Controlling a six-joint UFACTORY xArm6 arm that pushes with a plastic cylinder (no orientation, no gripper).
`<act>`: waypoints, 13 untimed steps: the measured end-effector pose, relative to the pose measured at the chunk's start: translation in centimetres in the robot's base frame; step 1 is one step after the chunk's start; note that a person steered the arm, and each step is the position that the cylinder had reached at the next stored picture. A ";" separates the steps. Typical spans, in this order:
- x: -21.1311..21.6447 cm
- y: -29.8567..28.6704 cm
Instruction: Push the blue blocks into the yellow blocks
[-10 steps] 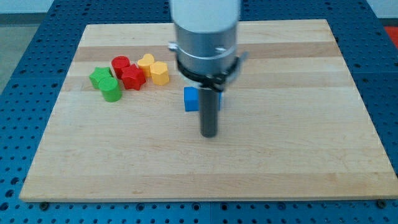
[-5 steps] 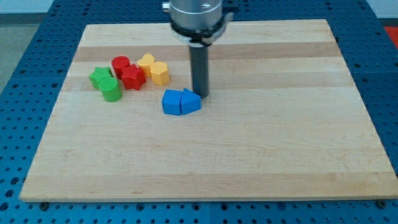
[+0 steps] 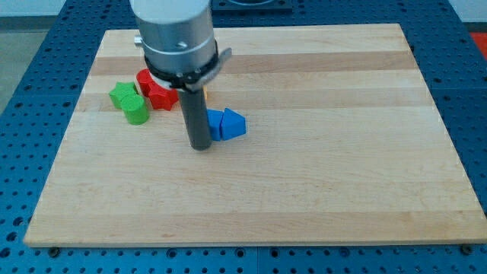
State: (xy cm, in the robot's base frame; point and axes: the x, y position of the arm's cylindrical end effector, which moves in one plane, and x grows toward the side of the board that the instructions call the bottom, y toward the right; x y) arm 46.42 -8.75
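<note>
Blue blocks (image 3: 226,125): two pieces, plain blue, lying together as a touching pair on the wooden board, a little to the view's left of its centre. The piece at the view's right is wedge-like, with a pointed top and a slanted face turned toward the view's right. The piece at the view's left shows only a narrow strip; its shape cannot be made out, the rest being hidden.

Yellow blocks (image 3: 205,94): only a thin sliver of yellow shows, above the blue pair toward the view's top. Number, shape and pose cannot be told. It lies near the blue pair but apart from it.
</note>
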 end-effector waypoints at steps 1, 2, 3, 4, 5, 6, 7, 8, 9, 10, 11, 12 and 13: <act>-1.3 0.3; 0.8 3.2; 0.3 6.7; -1.0 6.5; -1.8 6.1; 0.1 9.9; 0.4 15.0; -1.5 13.6; -2.5 6.3; -4.2 1.4; -4.4 5.3; -4.4 11.3; -3.5 15.9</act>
State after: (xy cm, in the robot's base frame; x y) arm 42.96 7.16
